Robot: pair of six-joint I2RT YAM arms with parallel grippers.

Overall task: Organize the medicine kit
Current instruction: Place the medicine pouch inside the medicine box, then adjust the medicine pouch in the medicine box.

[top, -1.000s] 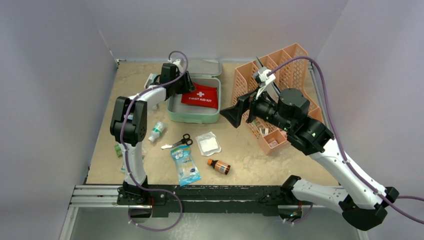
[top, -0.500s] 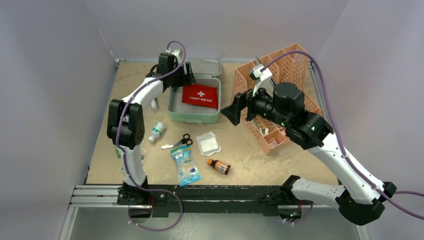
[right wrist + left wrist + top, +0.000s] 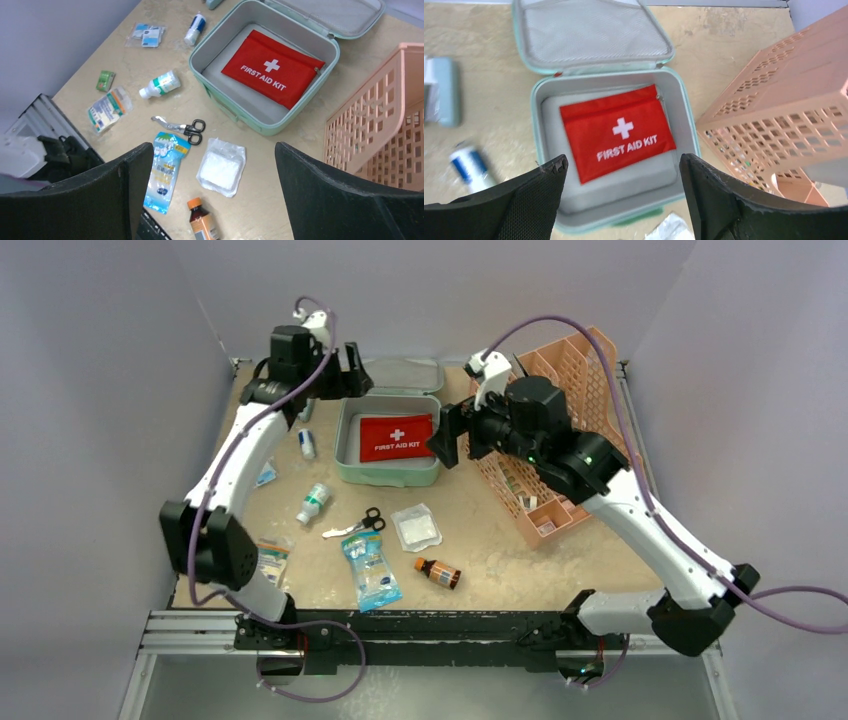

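Medicine kit — mint-green rigid box, upper centre of the overhead frame, lid laid back, red pouch inside. Probably light, stiff, smooth-walled; best pinched at a side wall or the lid's edge. Left gripper, right gripper — both spread wide, empty.

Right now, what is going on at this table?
Two robot arms are sorting a medicine kit. The mint-green box lies open, with only a red first aid pouch inside. The left gripper and the right gripper hang open and empty beside it. Scissors, a gauze packet, a brown bottle and other supplies lie loose on the table.
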